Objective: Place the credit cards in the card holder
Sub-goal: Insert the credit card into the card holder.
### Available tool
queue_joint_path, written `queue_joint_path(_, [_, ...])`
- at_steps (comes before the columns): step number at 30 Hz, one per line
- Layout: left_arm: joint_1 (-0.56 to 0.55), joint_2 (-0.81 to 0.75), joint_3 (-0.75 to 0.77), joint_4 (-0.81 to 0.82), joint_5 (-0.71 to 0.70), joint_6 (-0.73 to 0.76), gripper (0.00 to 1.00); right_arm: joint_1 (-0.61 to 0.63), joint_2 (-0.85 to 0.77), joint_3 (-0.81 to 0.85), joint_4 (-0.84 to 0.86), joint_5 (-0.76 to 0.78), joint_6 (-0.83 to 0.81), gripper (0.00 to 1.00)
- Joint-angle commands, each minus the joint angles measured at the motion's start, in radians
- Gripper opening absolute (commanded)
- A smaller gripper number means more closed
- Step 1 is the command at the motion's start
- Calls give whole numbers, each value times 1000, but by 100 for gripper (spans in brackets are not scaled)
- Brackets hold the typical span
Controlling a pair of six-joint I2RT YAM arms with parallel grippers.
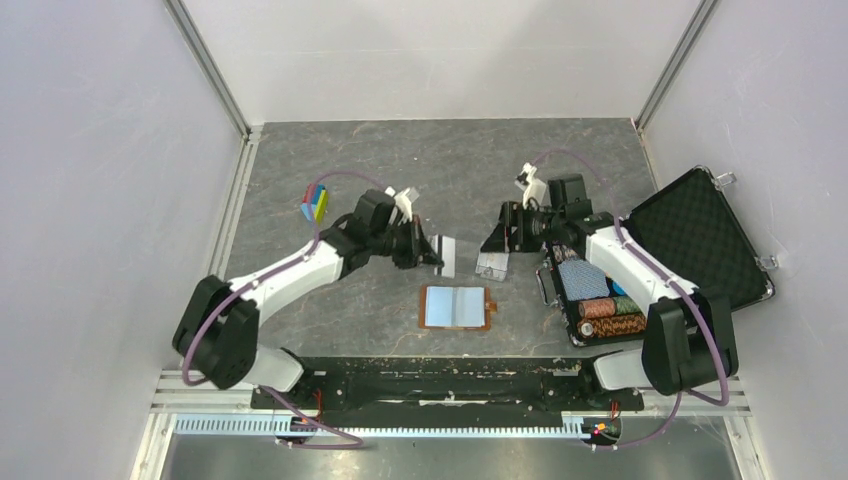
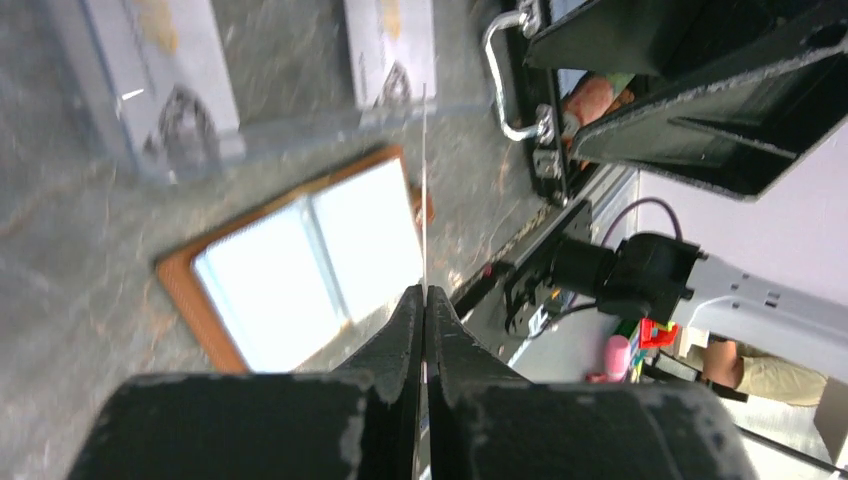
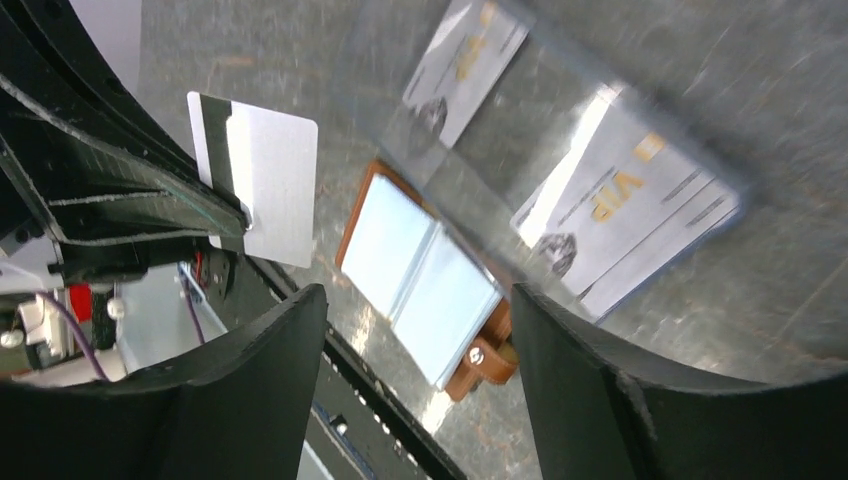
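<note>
Top external view: the left claw is pressed together on one credit card, white with a dark stripe along one side. The card is held on edge, so the left wrist view shows it only as a thin line running out from between the closed fingers. It hangs just beyond the card holder and does not touch it. The card holder, brown with pale windowed pockets, lies open and flat on the grey worktop between the two arms, its snap tab toward the robot's right. The right claw stands spread and grips nothing. It is poised over a clear tray just beyond the card holder. Two more cards with gold lettering lie face up and apart from each other in the tray. At the far right of the worktop a black foam-lined case stands open, with stacks of chips in its base. A few coloured blocks lie beyond the left arm.
</note>
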Motion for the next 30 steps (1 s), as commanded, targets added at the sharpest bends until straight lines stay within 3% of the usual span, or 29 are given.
queue_joint_path(1, [-5,-133,-149,79,19,-97,2,54,-52,-71,13,-59,0,64])
queue_joint_path(9, [-63,-264,-373,236,-4,-212,2,184,-83,-120,17,-37,3,23])
queue_joint_path(17, [-108,-254,-413,231,-42,-225,2,232,-72,-162,-4,-5,-41,0])
queue_joint_path(21, [-108,-214,-414,195,-68,-233,2,240,-1,-182,-60,41,-126,0])
queue_joint_path(30, [-122,-50,-376,322,-41,-241,2,243,52,-223,36,53,-132,0])
